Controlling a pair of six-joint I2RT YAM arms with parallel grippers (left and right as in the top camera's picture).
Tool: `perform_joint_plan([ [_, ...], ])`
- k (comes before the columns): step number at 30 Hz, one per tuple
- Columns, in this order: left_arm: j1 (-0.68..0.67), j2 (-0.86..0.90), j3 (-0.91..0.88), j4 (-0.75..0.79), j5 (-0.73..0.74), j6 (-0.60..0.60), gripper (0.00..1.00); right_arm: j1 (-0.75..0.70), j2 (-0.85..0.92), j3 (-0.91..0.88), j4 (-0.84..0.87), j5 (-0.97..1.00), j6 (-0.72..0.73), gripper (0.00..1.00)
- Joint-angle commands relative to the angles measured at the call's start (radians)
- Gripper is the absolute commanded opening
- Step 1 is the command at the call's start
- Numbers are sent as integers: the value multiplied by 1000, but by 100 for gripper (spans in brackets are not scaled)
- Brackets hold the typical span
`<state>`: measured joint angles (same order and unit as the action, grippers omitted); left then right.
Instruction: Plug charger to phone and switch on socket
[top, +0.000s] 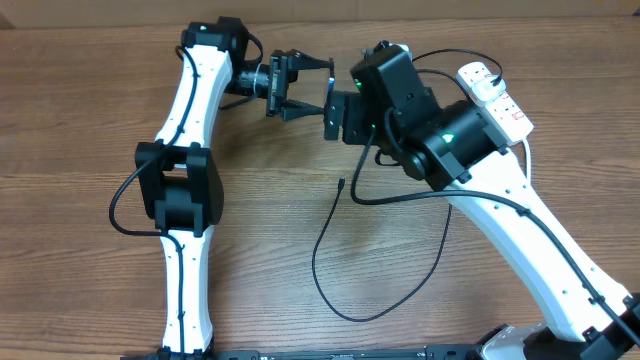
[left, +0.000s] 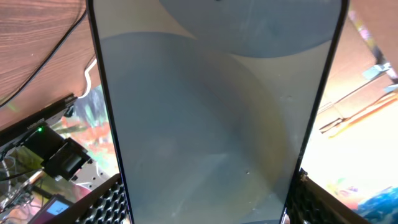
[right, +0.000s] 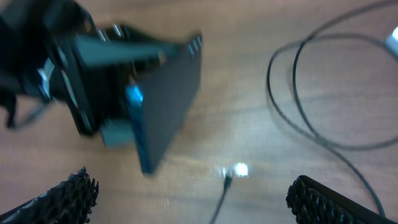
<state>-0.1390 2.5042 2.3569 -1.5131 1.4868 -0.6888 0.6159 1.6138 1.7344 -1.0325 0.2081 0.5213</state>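
The phone (left: 211, 112) fills the left wrist view, its pale grey-blue face clamped at both long edges by the ribbed fingers (left: 109, 202) of my left gripper (left: 205, 202). In the right wrist view the phone (right: 168, 106) is a dark slab held tilted above the wooden table. Overhead, my left gripper (top: 308, 87) is at the back centre, facing my right gripper (top: 336, 115). My right gripper (right: 199, 199) stands open with nothing in it, above the charger's connector tip (right: 227, 179). The charger's thin black cable (top: 330, 265) loops across the table. At back right lies the white socket (top: 495, 95).
The socket's thick white cord (top: 526, 150) runs down beside the right arm. The charger cable curls in loops (right: 311, 124) to the right of the connector tip. A black arm cable (top: 118, 212) bulges out left of the left arm. Electronics (left: 53, 155) lie beyond the table edge.
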Motion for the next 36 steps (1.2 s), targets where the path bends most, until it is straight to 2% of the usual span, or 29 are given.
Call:
perform_joint_plan([
  [1,-23,-6,26,-5,25,-1,54,2,-12,30,59,93,29,100],
  [6,-39,-6,26,-4,-37,-58,55,2,8,29,104,21,29,100],
  [10,-51,-6,26,3,-63,-98,55,14,58,24,74,56,36,100],
  [15,-53,-6,26,6,-108,-101,54,20,112,24,32,83,154,100],
  [18,-54,-6,26,6,-111,-101,54,20,129,23,32,84,167,98],
  [26,-64,-6,26,6,-152,-99,55,20,183,22,28,82,167,83],
  [31,-70,-6,26,7,-160,-98,55,20,184,22,36,82,167,68],
  [36,-74,-6,26,10,-164,-97,55,20,185,21,39,83,167,64],
])
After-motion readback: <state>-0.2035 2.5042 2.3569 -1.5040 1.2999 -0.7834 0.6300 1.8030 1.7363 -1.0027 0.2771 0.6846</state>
